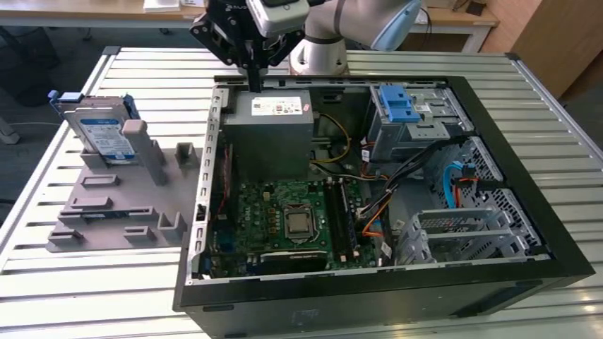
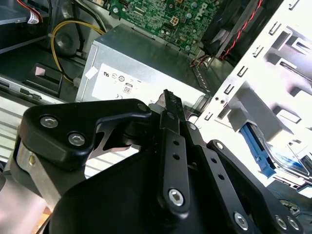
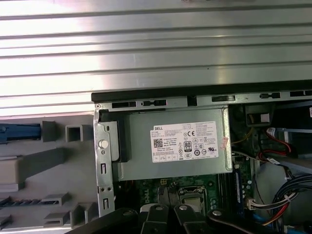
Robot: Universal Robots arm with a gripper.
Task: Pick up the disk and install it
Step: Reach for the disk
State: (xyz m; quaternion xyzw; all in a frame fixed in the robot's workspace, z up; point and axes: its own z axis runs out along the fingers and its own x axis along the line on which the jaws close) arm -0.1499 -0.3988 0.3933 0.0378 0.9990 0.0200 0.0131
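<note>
The black near wall of an open computer case (image 1: 377, 300) fronts the exterior view, with its green motherboard (image 1: 292, 219) and cables exposed. The case lies on a slatted metal table (image 1: 85, 289) in a room with pale wooden desks (image 1: 94, 10) behind. 1 robot arm (image 1: 325, 42) stands at the table's far edge. Its gripper (image 1: 255, 86) hangs point-down at the far edge of the grey power supply box (image 1: 273, 131) with the white sticker; contact cannot be told. Its 2 fingers (image 2: 168, 100) are pressed together with nothing between them. The disk (image 1: 106, 134), with a blue-and-white label and blue side rails, stands upright in a grey fixture (image 1: 113, 205) at the exterior view's left, outside the case and well apart from the gripper. A blue latch (image 1: 400, 106) tops the drive cage toward the exterior view's right.
</note>
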